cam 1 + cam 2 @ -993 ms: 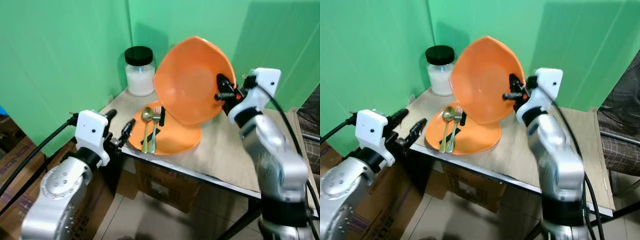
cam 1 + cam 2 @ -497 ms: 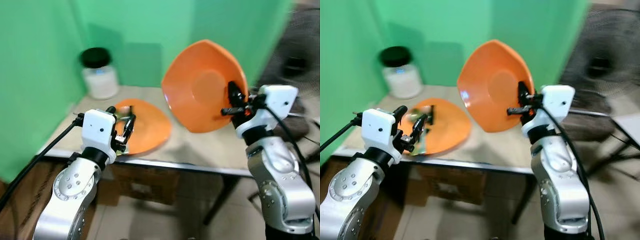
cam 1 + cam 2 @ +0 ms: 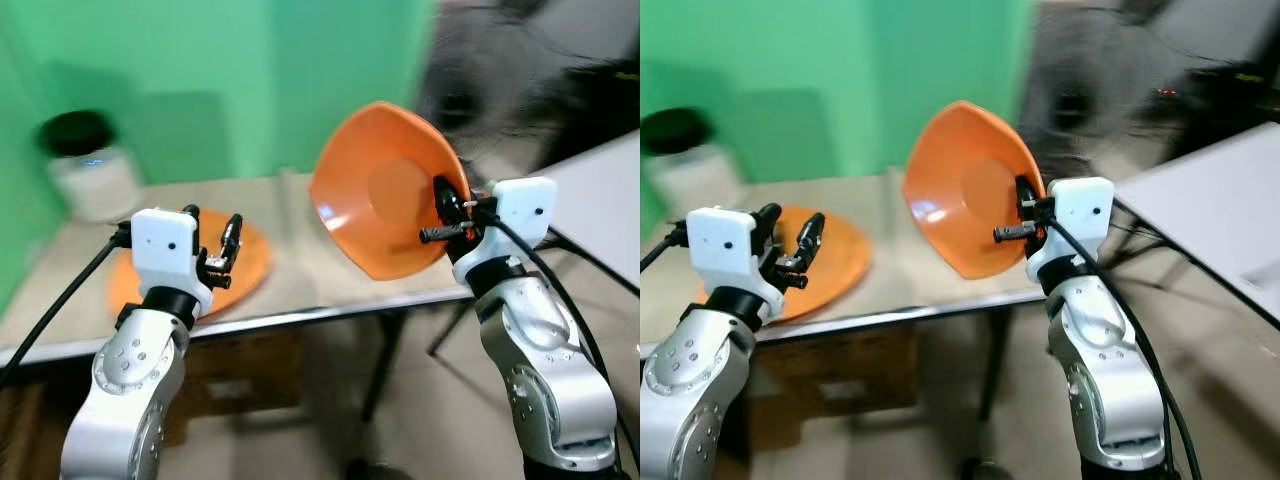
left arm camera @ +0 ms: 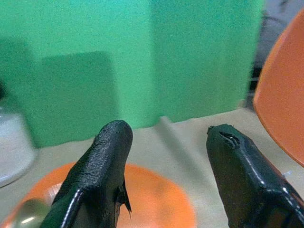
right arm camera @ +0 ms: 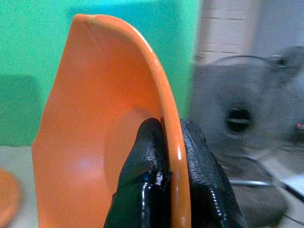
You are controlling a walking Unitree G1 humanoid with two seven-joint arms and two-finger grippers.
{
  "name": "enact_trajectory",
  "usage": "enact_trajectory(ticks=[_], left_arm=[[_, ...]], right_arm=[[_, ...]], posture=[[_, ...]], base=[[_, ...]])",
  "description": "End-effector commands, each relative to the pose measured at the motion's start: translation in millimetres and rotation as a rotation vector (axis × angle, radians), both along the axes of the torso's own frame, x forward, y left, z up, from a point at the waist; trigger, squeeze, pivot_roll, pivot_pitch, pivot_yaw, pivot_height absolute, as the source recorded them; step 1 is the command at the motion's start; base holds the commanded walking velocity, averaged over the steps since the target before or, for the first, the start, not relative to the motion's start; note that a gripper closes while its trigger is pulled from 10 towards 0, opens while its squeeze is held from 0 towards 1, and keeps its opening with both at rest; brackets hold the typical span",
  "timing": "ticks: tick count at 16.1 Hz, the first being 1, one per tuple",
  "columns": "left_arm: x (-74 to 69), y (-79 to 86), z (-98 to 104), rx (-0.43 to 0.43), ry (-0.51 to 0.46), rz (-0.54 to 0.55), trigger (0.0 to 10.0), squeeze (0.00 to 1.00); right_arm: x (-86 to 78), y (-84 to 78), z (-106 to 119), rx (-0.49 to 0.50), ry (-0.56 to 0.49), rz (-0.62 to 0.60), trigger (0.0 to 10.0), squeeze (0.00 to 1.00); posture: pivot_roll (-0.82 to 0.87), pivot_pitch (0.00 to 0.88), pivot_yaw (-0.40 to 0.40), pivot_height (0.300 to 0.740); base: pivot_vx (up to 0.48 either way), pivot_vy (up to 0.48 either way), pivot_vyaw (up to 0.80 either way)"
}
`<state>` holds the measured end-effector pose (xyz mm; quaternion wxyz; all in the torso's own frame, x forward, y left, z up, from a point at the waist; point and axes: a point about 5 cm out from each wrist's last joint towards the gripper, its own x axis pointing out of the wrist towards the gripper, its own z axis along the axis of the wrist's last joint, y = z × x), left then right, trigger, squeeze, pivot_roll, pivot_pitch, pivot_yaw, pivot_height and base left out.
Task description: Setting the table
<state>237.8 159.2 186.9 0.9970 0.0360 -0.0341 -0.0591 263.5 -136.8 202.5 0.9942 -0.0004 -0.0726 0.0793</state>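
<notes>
Right gripper clamped on the rim of the orange plate, held on edge in the air near the desk's right end, probably for carrying elsewhere (views blurry). Left gripper spread wide, holding nothing, over the second plate near the front edge

My two head cameras look forward and down, sharing a blurred wooden table beyond both my arms. My left wrist camera looks along its fingers toward the green wall. My right wrist camera sits very close behind the orange plate.
</notes>
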Motion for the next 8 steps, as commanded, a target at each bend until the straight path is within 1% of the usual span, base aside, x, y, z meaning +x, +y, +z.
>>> enact_trajectory(ticks=[1, 4, 6, 8], left_arm=[[-1.3, -0.8, 2.8, -0.015, -0.007, 0.004, 10.0, 0.00], [-0.8, -0.9, 2.2, -0.013, 0.001, 0.001, 10.0, 0.00], [-0.3, -0.9, 1.9, -0.040, 0.005, 0.004, 10.0, 0.00], [0.2, -0.8, 2.8, -0.014, 0.000, 0.003, 10.0, 0.00]], right_arm=[[2.5, 0.5, 7.6, -0.010, -0.030, -0.002, 10.0, 0.00], [4.4, 3.1, 7.6, 0.003, -0.011, 0.013, 10.0, 0.00], [5.0, 3.9, 8.2, 0.002, -0.010, 0.019, 10.0, 0.00], [6.0, 5.2, 9.4, 0.002, -0.009, 0.027, 10.0, 0.00]], posture=[[-0.04, 0.000, -0.004, 0.740], [-0.04, 0.000, -0.005, 0.740], [-0.04, 0.000, -0.005, 0.740], [-0.04, 0.000, -0.007, 0.740]], base=[[0.000, 0.000, -0.80], [0.000, 0.000, -0.80], [0.000, 0.000, -0.80], [0.000, 0.000, -0.80]])
